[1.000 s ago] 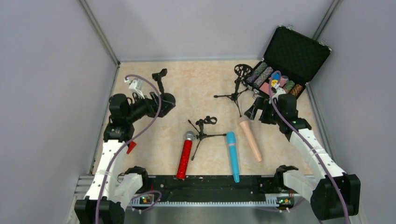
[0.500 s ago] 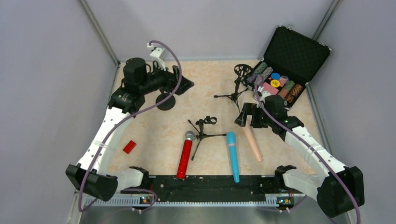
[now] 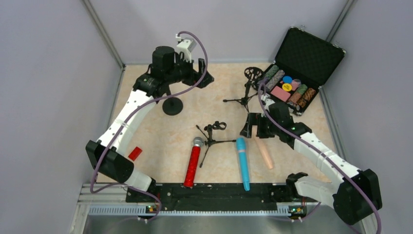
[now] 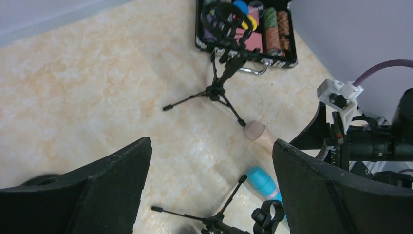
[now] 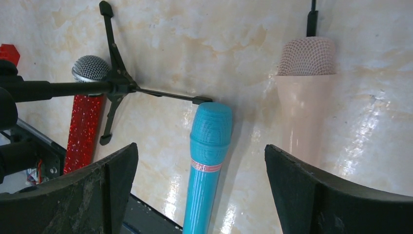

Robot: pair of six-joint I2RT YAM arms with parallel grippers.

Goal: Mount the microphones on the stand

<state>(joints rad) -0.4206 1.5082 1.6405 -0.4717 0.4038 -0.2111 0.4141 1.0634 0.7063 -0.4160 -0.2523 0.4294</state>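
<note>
While all three microphones are lying loose on the table (image 3: 214,92), none is being gripped or carried by a stand. The glittery red microphone (image 3: 193,163) is lying just left of the small tripod stand (image 3: 213,134). The teal-blue microphone (image 3: 242,163) is lying just right of it, its head touching or nearly touching one tripod leg. The peach microphone (image 3: 265,155) is lying farther right, its head being hidden in the overhead view by the right gripper (image 3: 253,127).

Trouble is being invited by that crowding. If the teal-blue microphone is reached for from above, the leg beside its head could be caught by a finger and the light stand dragged or tipped. A smooth round body could also be rolled aside by one finger landing first. With jaws this wide over two heads, the wrong microphone could be nudged. The stand's clip is being shown clearly enough for its opening to be seen.

The right arm is being held low toward the table's middle, its wrist turned down. Its fingers are spread wide around nothing, above the teal-blue and peach heads. The left arm is being stretched high toward the back, above the round-base stand (image 3: 172,105). The left gripper (image 3: 202,78) is being aimed toward the far tripod stand (image 3: 247,92) beside the open case (image 3: 302,63), its fingers likewise spread and empty.
</note>
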